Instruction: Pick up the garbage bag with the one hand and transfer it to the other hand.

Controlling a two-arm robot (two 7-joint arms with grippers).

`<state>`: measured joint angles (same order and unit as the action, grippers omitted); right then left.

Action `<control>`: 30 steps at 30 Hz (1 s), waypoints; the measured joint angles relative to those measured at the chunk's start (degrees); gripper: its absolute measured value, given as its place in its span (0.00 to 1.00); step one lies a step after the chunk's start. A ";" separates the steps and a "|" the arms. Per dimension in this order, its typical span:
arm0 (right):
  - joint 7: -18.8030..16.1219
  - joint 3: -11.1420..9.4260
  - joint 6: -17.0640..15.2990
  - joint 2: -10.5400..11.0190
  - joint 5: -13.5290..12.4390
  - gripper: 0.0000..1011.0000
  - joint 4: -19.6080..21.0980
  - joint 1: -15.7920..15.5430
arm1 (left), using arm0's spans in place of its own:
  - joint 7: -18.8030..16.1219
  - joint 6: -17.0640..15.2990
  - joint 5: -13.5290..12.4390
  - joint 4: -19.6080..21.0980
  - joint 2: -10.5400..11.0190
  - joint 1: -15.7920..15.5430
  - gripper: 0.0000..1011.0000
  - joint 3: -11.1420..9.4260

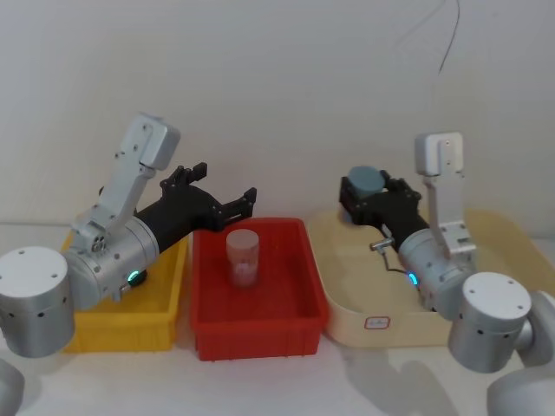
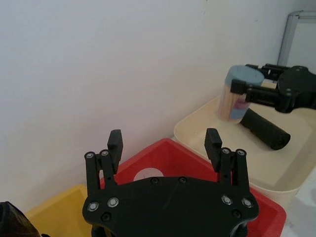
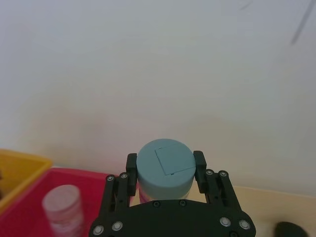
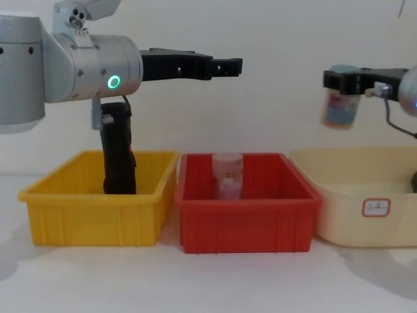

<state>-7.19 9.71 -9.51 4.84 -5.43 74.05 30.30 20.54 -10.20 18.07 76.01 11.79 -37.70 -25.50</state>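
A tall black folded umbrella stands upright in the yellow bin (image 4: 98, 212), rising well above its rim. My left gripper (image 4: 231, 65) on the green-lit arm is open and holds nothing. It hangs in the air above the red bin's back edge, to the right of and higher than the umbrella. In the left wrist view its fingers (image 2: 115, 143) stand wide apart. My right gripper (image 1: 373, 186), on the blue-lit arm, is shut on a blue-lidded jar (image 4: 339, 107), held up over the cream tray (image 4: 365, 195).
A red bin (image 1: 256, 325) between the yellow bin and the cream tray holds an upright pink-lidded jar (image 1: 243, 256). The garbage bag, a black roll (image 2: 266, 129), lies on its side in the cream tray. A white wall stands close behind the bins.
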 joint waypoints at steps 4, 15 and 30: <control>1.05 -1.01 0.18 0.75 0.65 0.66 -0.38 -0.01 | 0.00 0.00 0.00 0.00 0.00 0.00 0.99 0.00; 1.99 -1.67 -0.12 1.89 2.30 0.73 -2.29 -1.02 | 0.00 0.00 0.00 0.00 0.00 0.00 0.99 0.00; 0.36 -2.31 -3.10 2.59 2.33 0.99 5.11 -6.93 | 0.00 0.00 0.00 0.00 0.00 0.00 0.99 0.00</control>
<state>-6.83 7.40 -12.61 7.44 -3.11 79.17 23.37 20.54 -10.20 18.07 76.01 11.79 -37.70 -25.50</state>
